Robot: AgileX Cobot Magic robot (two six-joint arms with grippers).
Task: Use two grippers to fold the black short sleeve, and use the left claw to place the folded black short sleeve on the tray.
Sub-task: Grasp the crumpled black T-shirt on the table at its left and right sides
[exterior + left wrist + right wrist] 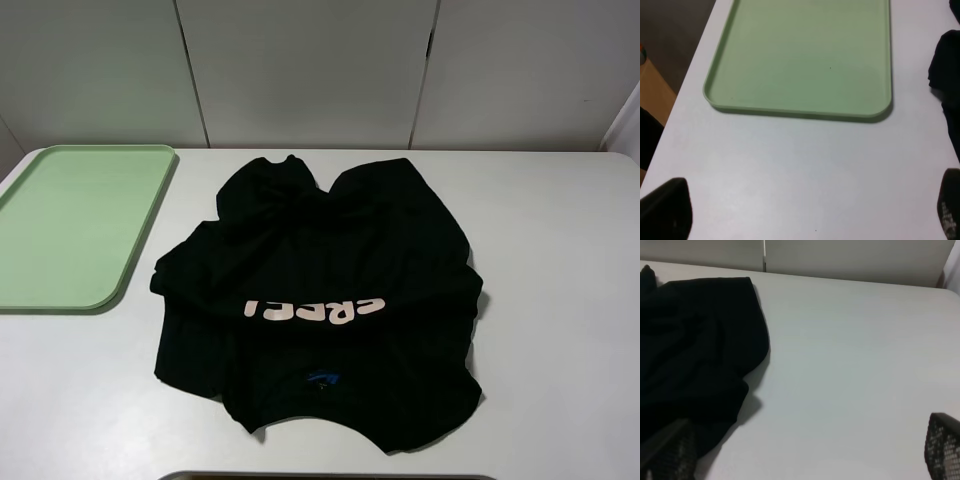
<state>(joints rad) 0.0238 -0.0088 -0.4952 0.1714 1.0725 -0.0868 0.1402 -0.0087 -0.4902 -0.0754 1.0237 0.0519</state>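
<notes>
The black short sleeve (320,250) lies crumpled on the white table, with pale lettering (315,309) upside down across its middle and a small blue label (322,378) near the front. An edge of it shows in the left wrist view (946,65) and a larger part in the right wrist view (695,340). The light green tray (75,225) lies empty at the table's left; it fills the upper middle of the left wrist view (800,55). My left gripper (807,210) is open and empty over the table near the tray. My right gripper (806,450) is open and empty beside the shirt's right edge. Neither gripper shows in the exterior view.
The white table (560,300) is bare to the right of the shirt. Grey wall panels (310,70) stand behind the table. A dark strip (325,476) shows at the front edge. The table's left edge drops off beside the tray (687,85).
</notes>
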